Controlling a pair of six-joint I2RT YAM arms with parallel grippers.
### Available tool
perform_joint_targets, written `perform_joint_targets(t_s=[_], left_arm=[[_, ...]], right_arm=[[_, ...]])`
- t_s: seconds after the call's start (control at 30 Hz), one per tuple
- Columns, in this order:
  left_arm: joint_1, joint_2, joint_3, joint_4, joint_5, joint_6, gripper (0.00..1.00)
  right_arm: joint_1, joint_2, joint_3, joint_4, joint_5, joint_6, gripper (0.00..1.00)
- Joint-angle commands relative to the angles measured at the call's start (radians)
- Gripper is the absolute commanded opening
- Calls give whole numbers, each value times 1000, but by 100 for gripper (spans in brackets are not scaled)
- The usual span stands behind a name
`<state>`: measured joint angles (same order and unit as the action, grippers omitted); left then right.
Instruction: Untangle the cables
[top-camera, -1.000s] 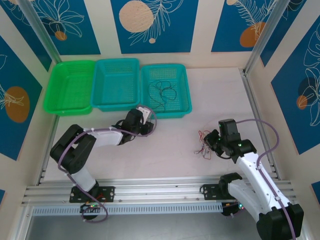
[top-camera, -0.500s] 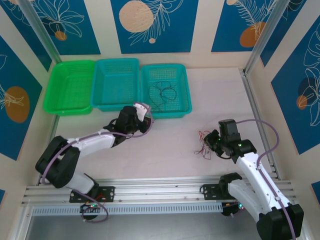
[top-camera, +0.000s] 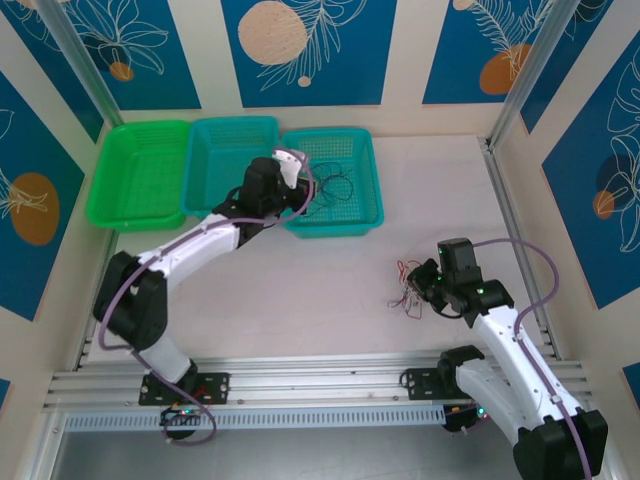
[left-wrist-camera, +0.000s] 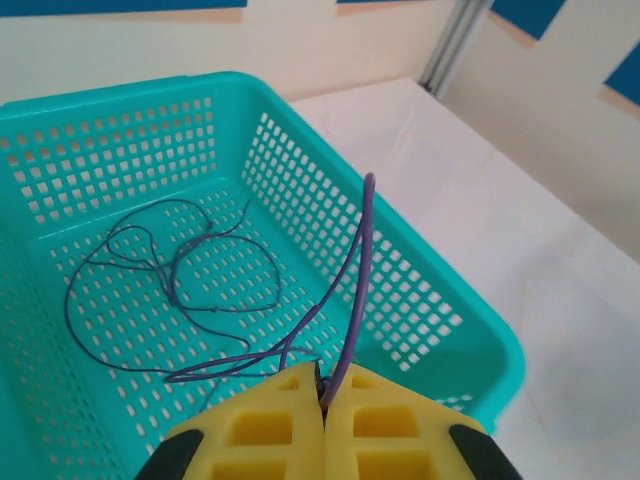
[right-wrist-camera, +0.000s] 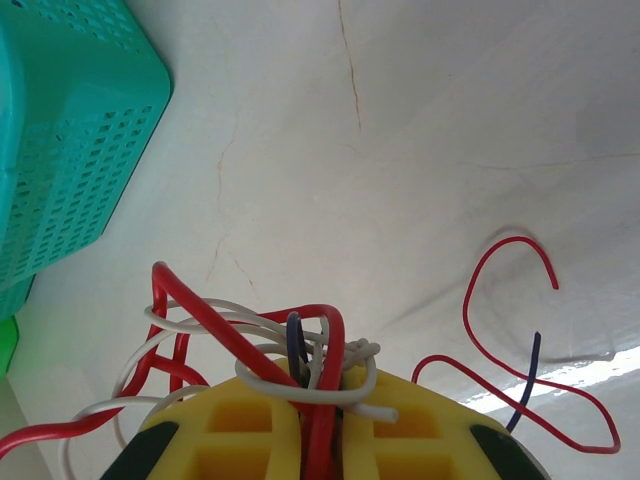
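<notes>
left gripper (left-wrist-camera: 322, 388) pinches dark cable (left-wrist-camera: 362, 258) trailing into teal basket (left-wrist-camera: 400, 290) | right gripper (right-wrist-camera: 335, 396) clamps red-white clump (right-wrist-camera: 195, 308) | wrist views reveal grips

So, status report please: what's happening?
Left gripper shut on dark wire, trailing into teal basket. Right gripper shut on red-white clump, on table. Nothing blocking.

Left claw (left-wrist-camera: 323, 385) pinches a dark cable (left-wrist-camera: 360, 262) above teal basket (left-wrist-camera: 120, 92).

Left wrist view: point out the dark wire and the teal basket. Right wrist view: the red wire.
dark wire (left-wrist-camera: 360, 270), left wrist view, the upright strand.
teal basket (left-wrist-camera: 400, 290), left wrist view, perforated right wall.
red wire (right-wrist-camera: 210, 320), right wrist view, thick slanting strand.
</notes>
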<state>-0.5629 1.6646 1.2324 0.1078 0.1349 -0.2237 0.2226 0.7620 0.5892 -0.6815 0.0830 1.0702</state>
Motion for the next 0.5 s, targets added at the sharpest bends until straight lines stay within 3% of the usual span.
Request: perform_joint_targets(t_s=[0.0, 0.07, 0.13, 0.23, 0.37, 0.47], left_arm=[[13, 49, 45, -49, -16, -9, 33], [15, 20, 19, -23, -3, -16, 61], [15, -41, -28, -1, 12, -22, 74], [13, -168, -128, 44, 74, -23, 83], [10, -367, -287, 111, 211, -2, 85], [-24, -514, -395, 106, 339, 91, 85]], right_arm=[[5, -37, 8, 3, -53, 28, 0], [4, -38, 0, 53, -120, 38, 0], [4, -26, -6, 100, -190, 45, 0], [6, 17, 1, 164, -287, 51, 0], [10, 80, 33, 236, -372, 77, 0], [24, 120, 60, 296, -399, 100, 0]])
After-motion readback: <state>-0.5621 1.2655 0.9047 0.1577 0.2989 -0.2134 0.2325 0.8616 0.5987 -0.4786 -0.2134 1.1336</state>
